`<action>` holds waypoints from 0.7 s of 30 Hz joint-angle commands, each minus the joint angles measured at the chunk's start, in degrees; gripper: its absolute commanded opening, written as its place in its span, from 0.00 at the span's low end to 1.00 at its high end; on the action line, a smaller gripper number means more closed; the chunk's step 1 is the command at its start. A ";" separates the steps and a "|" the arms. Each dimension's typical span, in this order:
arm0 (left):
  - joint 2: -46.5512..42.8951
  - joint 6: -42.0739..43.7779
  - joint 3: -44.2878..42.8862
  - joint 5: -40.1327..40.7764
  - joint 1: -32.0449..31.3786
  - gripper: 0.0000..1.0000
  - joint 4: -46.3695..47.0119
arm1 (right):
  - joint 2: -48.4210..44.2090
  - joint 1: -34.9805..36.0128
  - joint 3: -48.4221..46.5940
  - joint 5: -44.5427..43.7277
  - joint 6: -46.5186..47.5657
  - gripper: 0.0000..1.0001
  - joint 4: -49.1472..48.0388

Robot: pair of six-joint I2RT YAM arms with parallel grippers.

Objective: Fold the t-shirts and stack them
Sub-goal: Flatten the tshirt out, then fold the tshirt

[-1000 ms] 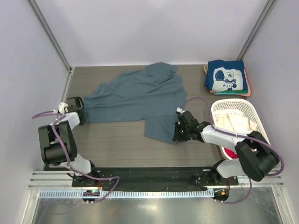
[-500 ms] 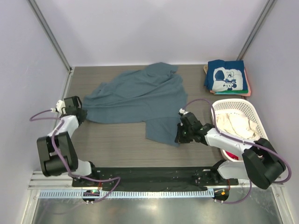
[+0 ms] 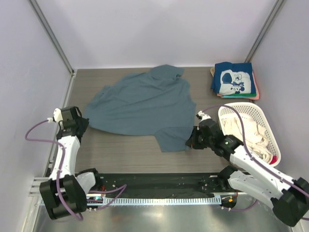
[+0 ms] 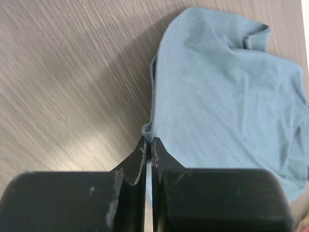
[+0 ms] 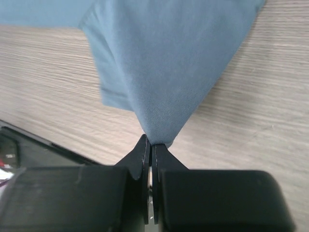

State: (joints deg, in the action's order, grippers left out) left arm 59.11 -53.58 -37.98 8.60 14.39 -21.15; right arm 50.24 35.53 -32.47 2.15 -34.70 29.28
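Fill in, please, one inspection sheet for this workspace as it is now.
Surface: wood-grain table, no spill or damage seen.
Job's things: slate-blue t-shirt lies spread out and unfolded; folded stack with a navy printed shirt on top, at the far right corner.
Clutter: white lattice basket at the right, holding cream cloth and red cloth.
Grippers: left gripper shut on the shirt's left edge; right gripper shut on a near corner of the shirt.
Cables: purple cables loop loosely off both arms; the right one passes over the basket.
Surroundings: pale walls on three sides; nothing else seen.
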 commanded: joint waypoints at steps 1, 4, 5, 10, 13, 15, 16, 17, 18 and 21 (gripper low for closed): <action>-4.26 0.50 0.36 -2.00 0.37 0.00 -4.94 | -5.93 0.24 -3.22 -1.45 -3.09 0.01 5.08; -8.39 0.50 0.54 -2.62 0.37 0.00 -8.02 | -10.06 0.24 -4.27 -1.54 -5.11 0.01 7.62; -9.36 0.41 0.54 -2.89 0.37 0.00 -8.73 | -11.12 0.24 -4.88 -1.80 -5.64 0.01 8.51; -15.50 0.84 0.19 -4.21 0.46 0.00 -14.17 | -18.31 0.16 -6.82 -5.14 -9.15 0.01 13.69; -19.02 1.63 -0.34 -4.64 0.37 0.00 -17.51 | -22.27 0.24 -8.13 -6.63 -11.17 0.01 16.68; -20.61 2.34 -1.13 -5.17 0.37 0.00 -19.45 | -23.86 0.24 -9.01 -6.90 -11.97 0.01 18.18; -21.40 2.95 -1.92 -5.17 0.37 0.00 -21.46 | -24.57 0.24 -9.36 -6.99 -12.67 0.01 19.66; -22.89 3.31 -2.36 -5.26 0.37 0.00 -22.44 | -25.88 0.16 -9.89 -6.81 -12.94 0.01 20.46; -23.60 3.57 -2.63 -5.78 0.37 0.00 -23.40 | -26.33 0.24 -10.16 -6.72 -13.29 0.01 21.08; -26.06 4.36 -4.03 -8.15 0.37 0.00 -26.92 | -27.91 0.24 -11.30 -5.50 -14.25 0.01 23.28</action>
State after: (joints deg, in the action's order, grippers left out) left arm 35.20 -51.51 -38.68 3.29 14.39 -43.40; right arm 23.62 35.53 -40.91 -3.27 -46.59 49.47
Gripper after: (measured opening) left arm 0.011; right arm 0.037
